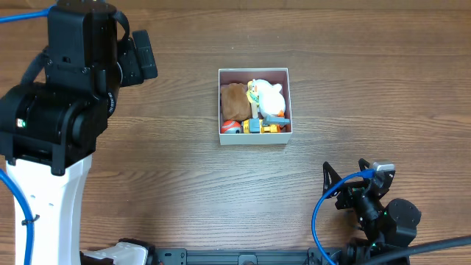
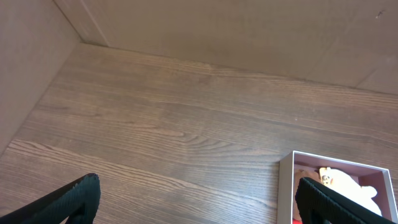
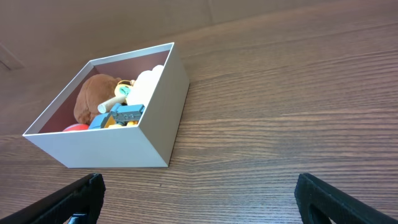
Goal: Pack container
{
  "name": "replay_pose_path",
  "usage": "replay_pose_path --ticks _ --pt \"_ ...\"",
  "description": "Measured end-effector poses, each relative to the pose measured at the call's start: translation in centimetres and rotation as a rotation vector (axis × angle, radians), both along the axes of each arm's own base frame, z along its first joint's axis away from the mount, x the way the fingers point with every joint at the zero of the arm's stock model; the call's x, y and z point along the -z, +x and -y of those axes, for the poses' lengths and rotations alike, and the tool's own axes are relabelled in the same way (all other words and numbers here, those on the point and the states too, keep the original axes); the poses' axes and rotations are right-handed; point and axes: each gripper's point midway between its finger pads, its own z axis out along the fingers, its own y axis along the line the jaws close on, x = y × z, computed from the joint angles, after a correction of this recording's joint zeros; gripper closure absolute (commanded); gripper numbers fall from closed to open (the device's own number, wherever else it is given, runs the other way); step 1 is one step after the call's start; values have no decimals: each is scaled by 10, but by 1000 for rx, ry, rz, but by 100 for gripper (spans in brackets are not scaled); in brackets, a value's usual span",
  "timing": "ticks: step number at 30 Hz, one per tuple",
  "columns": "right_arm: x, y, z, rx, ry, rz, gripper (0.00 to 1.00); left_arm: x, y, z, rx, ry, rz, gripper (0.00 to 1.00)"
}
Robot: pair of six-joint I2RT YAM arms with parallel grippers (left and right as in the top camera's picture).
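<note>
Sitting near the middle of the table, the container holds a jumble of toys.
Inside lie a brown plush, a white plush and blue-and-yellow pieces (a red ball too). The left gripper and right gripper hang spread wide, holding nothing, well apart from it.

Robot lab; walled wood-grain table
</note>
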Motion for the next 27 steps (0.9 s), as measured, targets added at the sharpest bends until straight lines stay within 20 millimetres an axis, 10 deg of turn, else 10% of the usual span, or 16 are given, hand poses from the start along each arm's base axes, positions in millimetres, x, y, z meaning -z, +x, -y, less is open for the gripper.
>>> replay_pose_path --ticks 18,27 --pt "0 0 0 0 0 -1 0 -2 16 -8 -32 29 113 0" --pt "1 0 0 0 1 -5 0 94 -19 -30 -67 -4 202 0"
